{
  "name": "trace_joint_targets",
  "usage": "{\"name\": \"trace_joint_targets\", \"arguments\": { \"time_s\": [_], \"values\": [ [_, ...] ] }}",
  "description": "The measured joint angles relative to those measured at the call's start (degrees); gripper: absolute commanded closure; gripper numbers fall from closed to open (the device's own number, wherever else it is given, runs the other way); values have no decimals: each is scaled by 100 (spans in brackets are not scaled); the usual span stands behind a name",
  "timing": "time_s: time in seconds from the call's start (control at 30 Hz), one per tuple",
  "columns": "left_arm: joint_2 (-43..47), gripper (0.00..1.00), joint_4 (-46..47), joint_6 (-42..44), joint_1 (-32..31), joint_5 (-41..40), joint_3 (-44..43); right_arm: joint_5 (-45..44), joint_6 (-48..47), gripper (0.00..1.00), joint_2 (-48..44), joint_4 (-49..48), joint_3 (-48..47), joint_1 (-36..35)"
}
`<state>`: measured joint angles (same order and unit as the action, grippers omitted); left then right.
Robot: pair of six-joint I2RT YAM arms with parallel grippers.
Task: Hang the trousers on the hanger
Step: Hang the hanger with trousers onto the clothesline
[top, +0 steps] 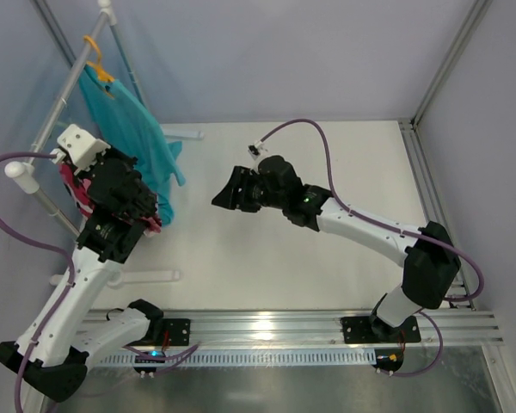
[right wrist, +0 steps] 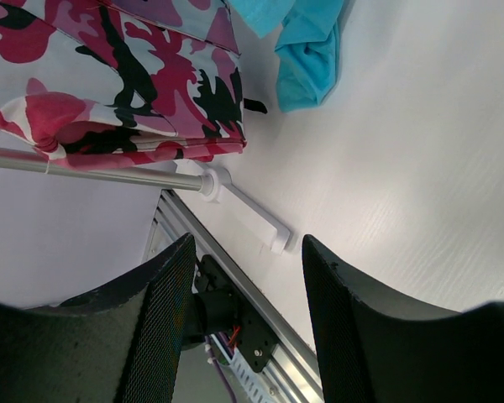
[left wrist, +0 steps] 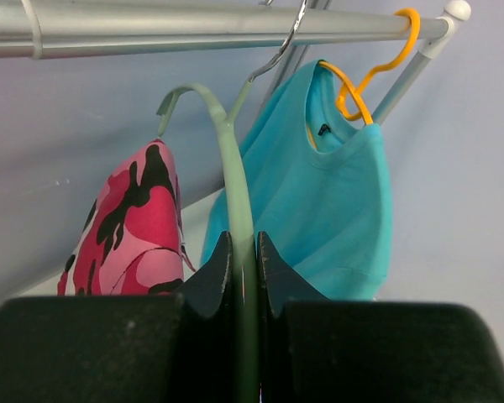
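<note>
Left claw pinches the slim mint hanger beside soft camouflage trousers; right claw gapes empty.

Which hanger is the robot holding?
The thin pale mint-green hanger, pinched in the left gripper. The orange hanger instead hangs on the rail, carrying the plain teal shirt.

White tube rack along tabletop left edge. Teal shirt on orange hanger, hooked near rack's far end. Rack foot near left corner. Metal rail along near edge.
</note>
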<state>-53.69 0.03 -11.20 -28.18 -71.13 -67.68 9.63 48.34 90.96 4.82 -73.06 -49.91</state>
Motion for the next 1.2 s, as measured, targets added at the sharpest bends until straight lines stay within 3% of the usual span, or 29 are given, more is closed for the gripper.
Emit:
{"name": "trace_joint_targets", "arguments": {
  "time_s": [0.13, 0.5, 0.53, 0.57, 0.63, 0.67, 0.7, 0.83, 0.87, 1.2],
  "values": [
    [7, 99, -254, -321, 24, 146, 7, 0, 0, 43, -96, -4, 26, 44],
    [133, 65, -551, -715, 50, 756, 33, -7, 2, 43, -520, -46, 295, 103],
    [138, 60, -553, -750, 50, 833, 15, -9, 2, 43, -546, -48, 308, 103],
    [136, 46, -588, -774, 50, 925, -24, -9, 2, 43, -575, -50, 323, 103],
    [118, 35, -647, -813, 50, 1185, -142, -11, 4, 38, -634, -44, 363, 103],
    [96, 9, -693, -841, 50, 1311, -236, -13, 0, 37, -669, -44, 372, 103],
    [74, 1, -730, -863, 48, 1464, -334, -13, 0, 36, -708, -42, 385, 103],
    [-66, 0, -1106, -1060, 46, 2199, -857, -50, -109, 18, -946, 160, 398, 103],
    [-114, 0, -1207, -1115, 46, 2437, -999, -72, -170, 1, -1034, 262, 398, 103],
    [-1121, 0, -2299, -1537, -125, 5552, -2100, -1084, -680, 0, -2719, 1687, 758, 103]
  ]
}}
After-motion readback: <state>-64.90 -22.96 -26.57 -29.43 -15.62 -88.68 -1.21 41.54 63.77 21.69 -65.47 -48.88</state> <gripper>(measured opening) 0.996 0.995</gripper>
